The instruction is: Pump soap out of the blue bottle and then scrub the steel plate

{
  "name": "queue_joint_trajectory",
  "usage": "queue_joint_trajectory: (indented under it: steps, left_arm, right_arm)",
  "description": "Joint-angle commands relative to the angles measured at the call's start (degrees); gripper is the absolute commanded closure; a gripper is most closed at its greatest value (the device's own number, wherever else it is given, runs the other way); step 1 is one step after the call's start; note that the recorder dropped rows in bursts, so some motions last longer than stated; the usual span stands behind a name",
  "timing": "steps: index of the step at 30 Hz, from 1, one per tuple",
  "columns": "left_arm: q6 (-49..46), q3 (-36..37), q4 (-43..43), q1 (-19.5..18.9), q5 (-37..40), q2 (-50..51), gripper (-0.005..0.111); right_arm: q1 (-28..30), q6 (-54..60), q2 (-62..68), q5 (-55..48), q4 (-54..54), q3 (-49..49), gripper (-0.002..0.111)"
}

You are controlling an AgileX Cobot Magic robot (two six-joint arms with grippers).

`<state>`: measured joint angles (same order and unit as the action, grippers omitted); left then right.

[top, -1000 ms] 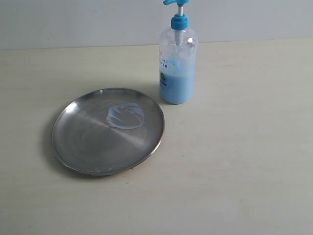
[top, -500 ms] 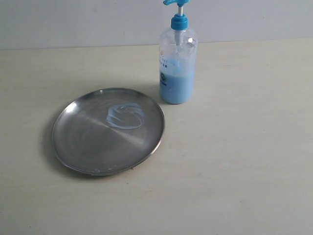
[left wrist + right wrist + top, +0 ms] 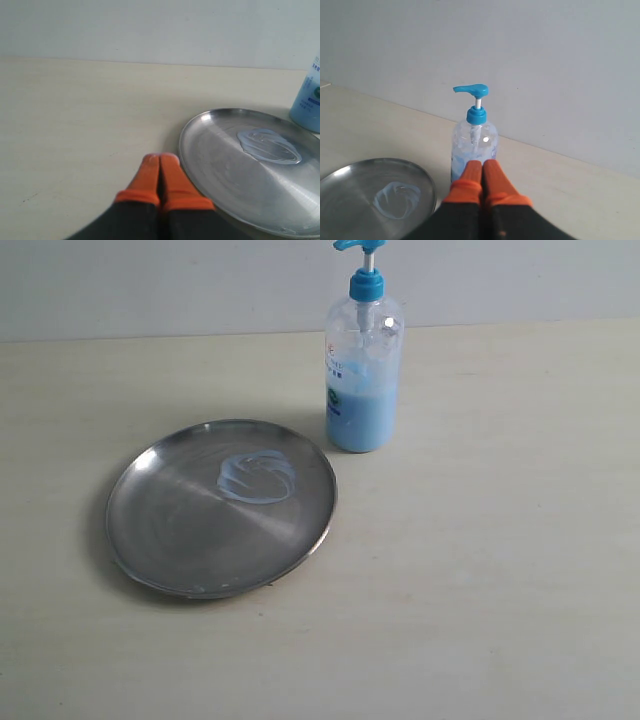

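The steel plate (image 3: 220, 507) lies left of centre on the table, with a whitish-blue smear of soap (image 3: 257, 476) on its far right part. The blue bottle (image 3: 363, 375) stands upright just beyond the plate's right rim, its pump head up. Neither gripper shows in the exterior view. In the left wrist view my left gripper (image 3: 161, 159) is shut and empty, beside the rim of the plate (image 3: 210, 165). In the right wrist view my right gripper (image 3: 482, 165) is shut and empty, in front of the bottle (image 3: 474, 145), with the plate (image 3: 350, 200) and soap (image 3: 396, 199) off to one side.
A pale wooden table (image 3: 500, 560) carries everything, and a plain light wall (image 3: 150, 285) runs along its far edge. Bare tabletop stretches to the right of the bottle and in front of the plate.
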<state>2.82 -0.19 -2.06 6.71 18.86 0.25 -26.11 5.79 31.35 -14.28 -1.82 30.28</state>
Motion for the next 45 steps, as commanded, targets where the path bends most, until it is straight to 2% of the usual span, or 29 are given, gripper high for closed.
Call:
queue_joint_trajectory:
  steps: [1, 18, 21, 25, 29, 45]
  left_arm:
    - [0.5, 0.2, -0.5, -0.1, -0.4, -0.3, 0.107]
    - [0.5, 0.2, -0.5, -0.1, -0.4, -0.3, 0.107]
    - [0.5, 0.2, -0.5, -0.1, -0.4, -0.3, 0.107]
    - [0.5, 0.2, -0.5, -0.1, -0.3, -0.3, 0.107]
    - [0.5, 0.2, -0.5, -0.1, -0.3, -0.3, 0.107]
    - [0.5, 0.2, -0.5, -0.1, -0.3, -0.3, 0.107]
  right_arm:
    - [0.1, 0.1, -0.2, 0.7, 0.4, -0.2, 0.108]
    - [0.2, 0.1, -1.4, 0.7, -1.2, -0.5, 0.108]
    - [4.2, 0.1, -3.6, 1.0, -1.2, -2.3, 0.108]
    - [13.1, 0.1, -9.1, 0.7, -1.1, -6.6, 0.108]
    - [17.3, 0.1, -12.7, 0.7, -0.6, -8.4, 0.108]
    - [18.9, 0.1, -18.5, 0.7, 0.9, -17.3, 0.108]
